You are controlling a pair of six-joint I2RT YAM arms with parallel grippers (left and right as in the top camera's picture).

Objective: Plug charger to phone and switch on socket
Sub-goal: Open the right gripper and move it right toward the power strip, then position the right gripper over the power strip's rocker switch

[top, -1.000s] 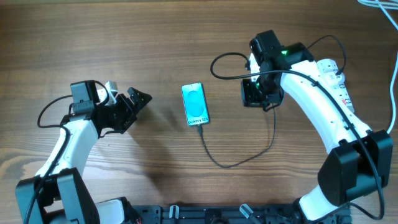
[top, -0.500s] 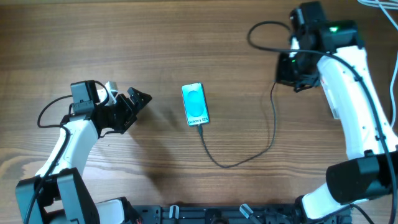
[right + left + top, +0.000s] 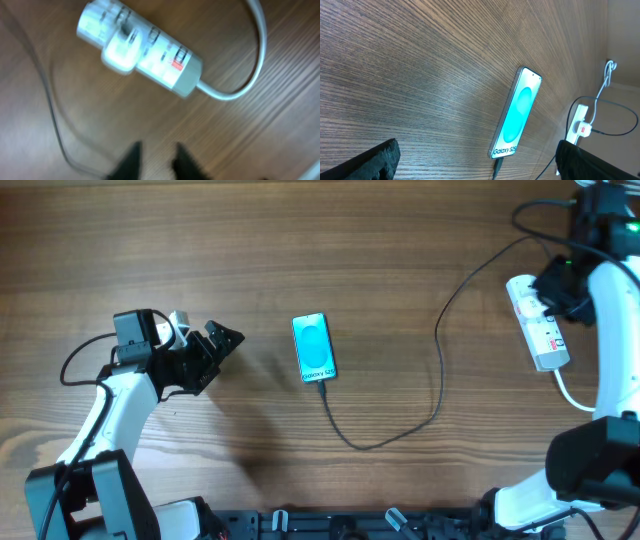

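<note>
The phone lies flat mid-table with its teal screen lit, and also shows in the left wrist view. The charger's black cable is plugged into the phone's near end, loops right and runs back toward the socket. The socket is a white power strip at the right edge. My right gripper hovers above it. In the blurred right wrist view the right gripper is open and holds nothing. The socket lies beyond it with a pale block in one outlet. My left gripper stands wide open left of the phone.
The socket's thick white cord curves away across the wooden table. A thin white cable hangs at the far edge. The charger cable's loop lies in front of the phone.
My right arm has swung from mid-table to the far right over the socket, leaving the cable where it lay. Its jaws, shut before, now stand apart. The left arm has not moved.
</note>
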